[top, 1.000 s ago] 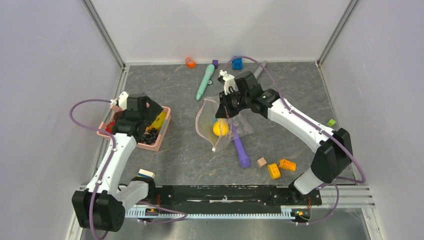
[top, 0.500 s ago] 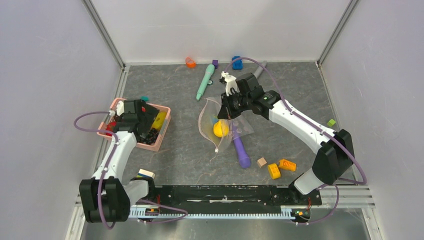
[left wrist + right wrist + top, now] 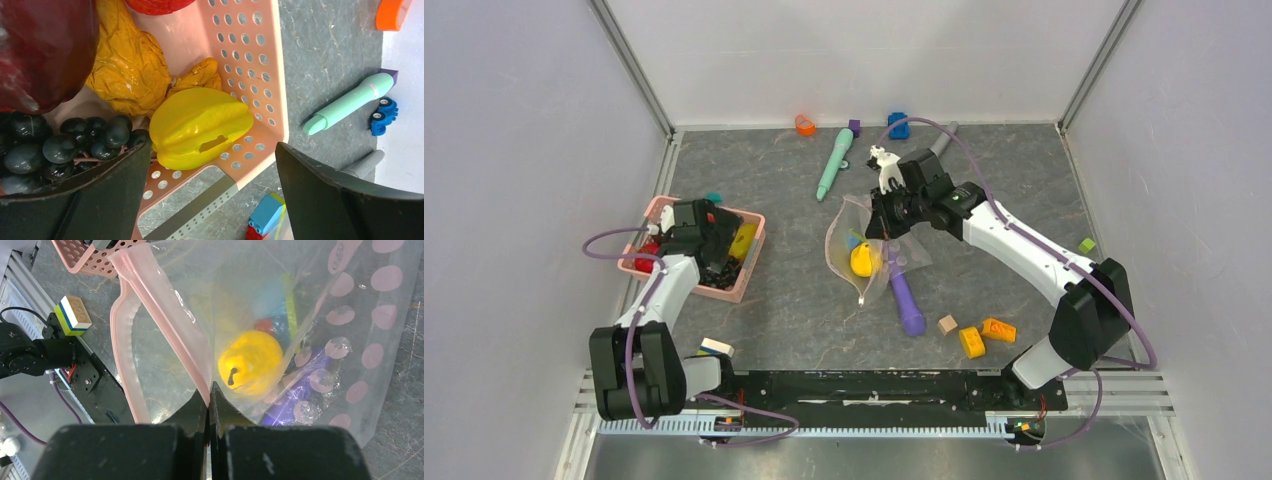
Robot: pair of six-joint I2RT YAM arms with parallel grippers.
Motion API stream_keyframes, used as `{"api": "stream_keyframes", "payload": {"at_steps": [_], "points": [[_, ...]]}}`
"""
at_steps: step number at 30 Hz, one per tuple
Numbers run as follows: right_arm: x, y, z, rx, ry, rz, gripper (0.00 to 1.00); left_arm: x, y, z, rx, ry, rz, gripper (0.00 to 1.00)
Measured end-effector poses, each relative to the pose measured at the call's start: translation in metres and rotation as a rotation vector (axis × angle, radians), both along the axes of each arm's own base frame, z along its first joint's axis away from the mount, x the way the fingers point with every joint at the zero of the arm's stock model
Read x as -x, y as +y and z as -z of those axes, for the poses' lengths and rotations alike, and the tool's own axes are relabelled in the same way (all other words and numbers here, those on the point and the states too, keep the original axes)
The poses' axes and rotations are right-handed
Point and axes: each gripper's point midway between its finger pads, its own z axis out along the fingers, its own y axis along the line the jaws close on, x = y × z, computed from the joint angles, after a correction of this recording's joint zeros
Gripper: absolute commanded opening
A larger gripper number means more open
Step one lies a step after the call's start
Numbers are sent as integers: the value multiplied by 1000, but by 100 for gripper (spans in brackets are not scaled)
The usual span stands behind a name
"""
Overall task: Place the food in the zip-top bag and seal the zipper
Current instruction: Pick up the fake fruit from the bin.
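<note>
- Left claw (image 3: 212, 150) spread wide over pink basket (image 3: 260, 75), just above yellow starfruit (image 3: 200, 125).
- Right claw (image 3: 210, 395) pinches zipper (image 3: 160, 315) of zip-top bag (image 3: 360, 315); yellow fruit (image 3: 250, 362) inside.

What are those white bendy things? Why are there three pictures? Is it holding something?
Those are two robot arms. Each ends in a two-finger pincher called a gripper. The wide picture looks down from above on the whole table. The other two come from little cameras on the arms' wrists, so you see each gripper's dark fingers up close.

The left gripper is open over a pink basket of toy food, such as a yellow star fruit and dark grapes. It holds nothing.

The right gripper is pinched shut on the edge of a clear dotted bag with a yellow fruit inside.

Also on the table are a teal stick, a purple stick and some blocks.
</note>
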Motion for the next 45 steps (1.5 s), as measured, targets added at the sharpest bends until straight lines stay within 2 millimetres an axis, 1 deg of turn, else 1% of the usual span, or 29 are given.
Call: {"api": "stream_keyframes", "payload": {"at_steps": [8,12,14,17,19,22,24,27,29,33,34,35,36,39,40,42,45], "points": [[-3,-4,4,18,-5,20,0,1,0,14,4,42,0,100],[-5,-7,5,26,-8,32,0,-3,-3,22,16,52,11,100],[-6,-8,6,30,-8,37,0,-6,-3,29,21,64,14,100],[-5,-9,9,37,-2,40,0,-8,-4,38,26,84,16,96],[-5,-10,11,41,0,43,0,-8,-4,43,27,98,16,91],[-5,-12,12,48,-1,51,0,-9,-3,43,26,98,15,80],[-4,-14,12,50,-3,54,0,-9,-3,43,25,98,15,67],[-3,-15,10,49,-9,57,0,-9,-3,43,26,98,15,54],[-3,-16,9,48,-12,59,0,-10,-3,43,26,96,15,48],[-1,-18,10,50,-11,60,0,-14,-2,34,21,69,13,43],[0,-18,11,51,-10,61,0,-13,-2,34,20,71,11,37],[0,-19,11,52,-9,61,0,-11,-1,33,17,74,8,34],[1,-19,11,52,-8,61,0,-9,-1,32,14,78,6,27],[2,-20,11,51,-10,61,0,-5,3,21,-7,61,-6,8],[2,-20,11,50,-11,61,0,-4,4,15,-14,47,-8,5],[3,-21,10,50,-12,61,0,-2,7,4,-32,18,-15,2],[3,-21,9,45,-17,61,0,3,10,-13,-58,-17,-20,2]]}}
